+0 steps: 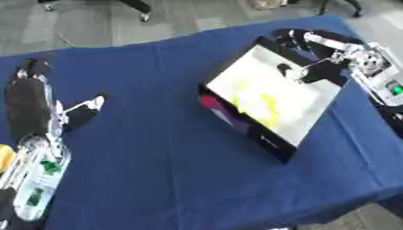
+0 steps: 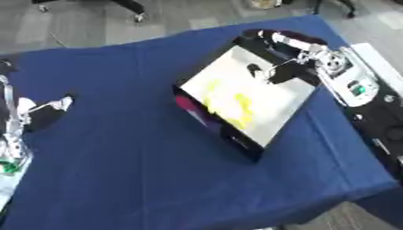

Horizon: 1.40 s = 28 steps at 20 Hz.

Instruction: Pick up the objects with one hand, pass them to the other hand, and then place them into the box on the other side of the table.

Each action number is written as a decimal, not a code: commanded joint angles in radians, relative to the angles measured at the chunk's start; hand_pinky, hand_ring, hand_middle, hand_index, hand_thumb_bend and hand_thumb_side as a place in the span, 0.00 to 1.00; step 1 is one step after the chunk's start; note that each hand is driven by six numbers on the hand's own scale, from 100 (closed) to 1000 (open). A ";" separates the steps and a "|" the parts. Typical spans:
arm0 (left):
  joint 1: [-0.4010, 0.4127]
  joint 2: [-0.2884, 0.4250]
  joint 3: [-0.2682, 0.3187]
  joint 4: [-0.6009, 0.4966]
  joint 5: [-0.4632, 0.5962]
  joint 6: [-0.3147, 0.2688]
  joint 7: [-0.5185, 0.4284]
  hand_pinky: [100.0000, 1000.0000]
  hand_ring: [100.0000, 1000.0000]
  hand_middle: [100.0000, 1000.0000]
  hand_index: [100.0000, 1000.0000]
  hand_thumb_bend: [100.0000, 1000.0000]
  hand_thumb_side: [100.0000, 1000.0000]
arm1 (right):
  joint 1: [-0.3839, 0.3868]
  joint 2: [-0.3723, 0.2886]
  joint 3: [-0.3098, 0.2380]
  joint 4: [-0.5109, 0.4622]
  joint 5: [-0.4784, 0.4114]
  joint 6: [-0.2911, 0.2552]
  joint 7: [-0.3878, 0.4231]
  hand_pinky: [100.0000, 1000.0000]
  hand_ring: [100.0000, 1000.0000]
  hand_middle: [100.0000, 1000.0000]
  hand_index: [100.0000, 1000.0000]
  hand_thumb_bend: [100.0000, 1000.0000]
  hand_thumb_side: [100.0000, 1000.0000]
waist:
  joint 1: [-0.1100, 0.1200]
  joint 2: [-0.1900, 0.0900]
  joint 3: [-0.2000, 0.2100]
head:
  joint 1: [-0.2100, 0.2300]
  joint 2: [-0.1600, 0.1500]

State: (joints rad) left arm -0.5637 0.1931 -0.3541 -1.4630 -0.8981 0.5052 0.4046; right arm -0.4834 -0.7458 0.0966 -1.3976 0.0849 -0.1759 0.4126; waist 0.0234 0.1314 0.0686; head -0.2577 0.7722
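Left of the box (image 1: 271,96), at the table's near edge:

- Clear plastic casing with a green patch on it, part of the left arm. A yellow thing (image 1: 5,157) is seen just beside it, not identifiable.
- Left hand (image 1: 82,110), held above the blue tablecloth (image 1: 157,134) beyond the casing, holding nothing; whether its fingers are curled cannot be told.
- Box, black-walled, pale inside; something yellow (image 1: 264,105) is lying within, judged already delivered.
- Right hand (image 1: 303,72), over the box's far corner; its grasp cannot be told.
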 commanded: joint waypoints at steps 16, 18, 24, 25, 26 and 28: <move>-0.073 0.153 0.075 -0.096 0.101 0.077 -0.156 0.77 0.78 0.64 0.83 0.54 0.37 | -0.008 -0.103 -0.136 -0.146 -0.541 0.069 -0.025 1.00 1.00 1.00 1.00 0.00 0.33 | 0.023 -0.031 0.000 | 0.165 -0.002; -0.091 0.190 0.092 -0.103 0.133 0.095 -0.210 0.78 0.79 0.64 0.84 0.55 0.38 | -0.002 -0.111 -0.153 -0.145 -0.568 0.080 -0.020 1.00 1.00 1.00 1.00 0.00 0.37 | 0.026 -0.031 0.001 | 0.178 -0.002; -0.123 0.246 0.118 -0.088 0.164 0.133 -0.284 0.79 0.80 0.65 0.84 0.56 0.44 | 0.015 -0.133 -0.182 -0.143 -0.605 0.096 -0.033 1.00 1.00 1.00 1.00 0.00 0.35 | 0.030 -0.032 0.006 | 0.207 -0.002; -0.137 0.270 0.119 -0.064 0.179 0.140 -0.300 0.79 0.80 0.65 0.84 0.55 0.47 | 0.018 -0.136 -0.186 -0.144 -0.611 0.098 -0.038 1.00 1.00 1.00 1.00 0.00 0.36 | 0.030 -0.032 0.005 | 0.214 -0.002; -0.148 0.290 0.120 -0.040 0.195 0.141 -0.316 0.80 0.81 0.65 0.84 0.55 0.47 | 0.020 -0.139 -0.188 -0.145 -0.617 0.100 -0.042 1.00 1.00 1.00 1.00 0.00 0.36 | 0.030 -0.032 0.004 | 0.221 -0.002; -0.166 0.323 0.118 -0.004 0.229 0.131 -0.350 0.80 0.81 0.66 0.84 0.57 0.47 | 0.022 -0.143 -0.193 -0.147 -0.627 0.105 -0.050 1.00 1.00 1.00 1.00 0.00 0.36 | 0.030 -0.031 0.002 | 0.232 -0.002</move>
State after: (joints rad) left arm -0.7061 0.4675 -0.2496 -1.4773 -0.6889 0.6376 0.0736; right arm -0.4510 -0.8426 -0.0783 -1.5232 -0.5288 -0.0723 0.3706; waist 0.0447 0.1314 0.0711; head -0.0356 0.7722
